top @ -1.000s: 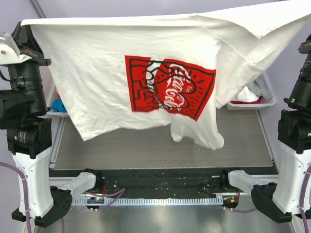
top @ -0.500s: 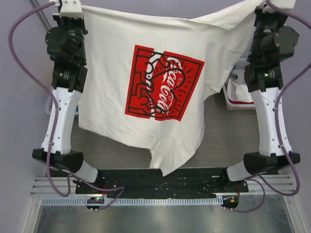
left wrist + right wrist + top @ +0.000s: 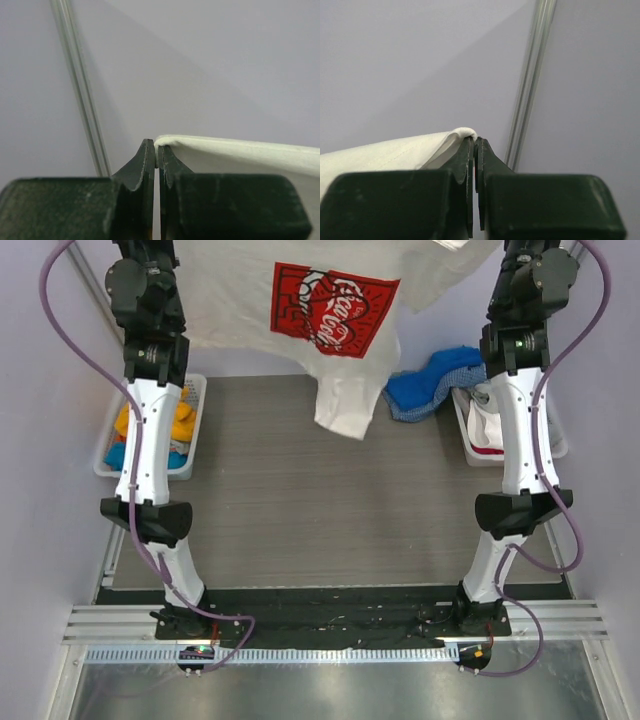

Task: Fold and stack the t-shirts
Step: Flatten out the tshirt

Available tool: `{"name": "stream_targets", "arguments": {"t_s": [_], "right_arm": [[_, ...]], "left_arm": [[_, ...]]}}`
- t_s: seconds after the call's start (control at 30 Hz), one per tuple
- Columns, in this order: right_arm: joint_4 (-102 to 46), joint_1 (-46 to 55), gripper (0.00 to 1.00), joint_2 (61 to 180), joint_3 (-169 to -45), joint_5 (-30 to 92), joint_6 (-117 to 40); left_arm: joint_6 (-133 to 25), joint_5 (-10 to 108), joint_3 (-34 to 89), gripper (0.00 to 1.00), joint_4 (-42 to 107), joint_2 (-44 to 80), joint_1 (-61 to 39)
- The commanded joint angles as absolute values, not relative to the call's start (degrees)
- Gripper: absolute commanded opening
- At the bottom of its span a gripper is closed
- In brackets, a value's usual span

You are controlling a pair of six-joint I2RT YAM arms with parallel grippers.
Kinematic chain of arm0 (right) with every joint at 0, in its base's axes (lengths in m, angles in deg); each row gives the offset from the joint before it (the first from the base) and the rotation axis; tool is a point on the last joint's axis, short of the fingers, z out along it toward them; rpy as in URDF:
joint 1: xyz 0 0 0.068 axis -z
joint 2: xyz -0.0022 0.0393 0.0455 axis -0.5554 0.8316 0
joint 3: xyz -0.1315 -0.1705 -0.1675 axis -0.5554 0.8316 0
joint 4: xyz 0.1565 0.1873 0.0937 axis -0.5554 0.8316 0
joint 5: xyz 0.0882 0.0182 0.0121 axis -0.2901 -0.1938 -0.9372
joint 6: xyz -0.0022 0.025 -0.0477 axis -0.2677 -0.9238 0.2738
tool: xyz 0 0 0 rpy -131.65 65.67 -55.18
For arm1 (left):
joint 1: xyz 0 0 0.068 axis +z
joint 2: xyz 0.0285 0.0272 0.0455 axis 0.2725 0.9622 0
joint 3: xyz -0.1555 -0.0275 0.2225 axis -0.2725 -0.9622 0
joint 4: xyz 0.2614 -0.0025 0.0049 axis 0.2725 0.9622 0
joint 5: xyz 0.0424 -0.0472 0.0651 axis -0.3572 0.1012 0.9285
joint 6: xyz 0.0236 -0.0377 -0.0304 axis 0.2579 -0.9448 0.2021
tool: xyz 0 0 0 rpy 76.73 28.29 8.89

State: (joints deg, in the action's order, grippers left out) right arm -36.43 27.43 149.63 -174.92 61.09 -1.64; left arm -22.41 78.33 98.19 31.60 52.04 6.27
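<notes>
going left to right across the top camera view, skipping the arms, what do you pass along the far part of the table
left basket → white t-shirt, held up in the air → blue shirt → right basket

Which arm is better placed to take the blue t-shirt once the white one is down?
Right, probably: the blue t-shirt lies beside the right arm. Now the left gripper and right gripper both pinch the white t-shirt.
</notes>
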Motion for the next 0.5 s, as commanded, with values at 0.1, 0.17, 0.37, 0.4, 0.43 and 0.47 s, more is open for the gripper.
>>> {"name": "stream_targets", "arguments": {"t_s": [0.1, 0.17, 0.37, 0.4, 0.43, 0.47], "right_arm": [[-42.5, 28.4, 0.01, 136.1, -165.9, 64.3, -3.4], [-44.4, 28.4, 0.01, 130.7, -156.5, 63.6, -3.9], [-41.7, 28.4, 0.01, 119.7, -133.8, 64.7, -6.5], [-41.2, 28.4, 0.01, 118.3, -127.3, 64.9, -6.8], [-40.8, 28.4, 0.01, 117.1, -123.9, 64.9, -7.0], [-39.8, 28.3, 0.01, 115.7, -120.7, 65.1, -7.1]], "left_arm": [[-25.5, 81.4, 88.4, 0.00, 28.6, 38.9, 7.7], [-26.2, 81.4, 83.5, 0.00, 29.3, 35.9, 7.8], [-27.6, 79.3, 66.7, 0.00, 32.8, 29.4, 7.6], [-27.8, 78.5, 61.3, 0.00, 33.6, 28.4, 7.6], [-27.8, 78.3, 58.2, 0.00, 34.1, 27.4, 7.4], [-27.8, 78.2, 54.8, 0.00, 34.3, 25.2, 7.3]]}}
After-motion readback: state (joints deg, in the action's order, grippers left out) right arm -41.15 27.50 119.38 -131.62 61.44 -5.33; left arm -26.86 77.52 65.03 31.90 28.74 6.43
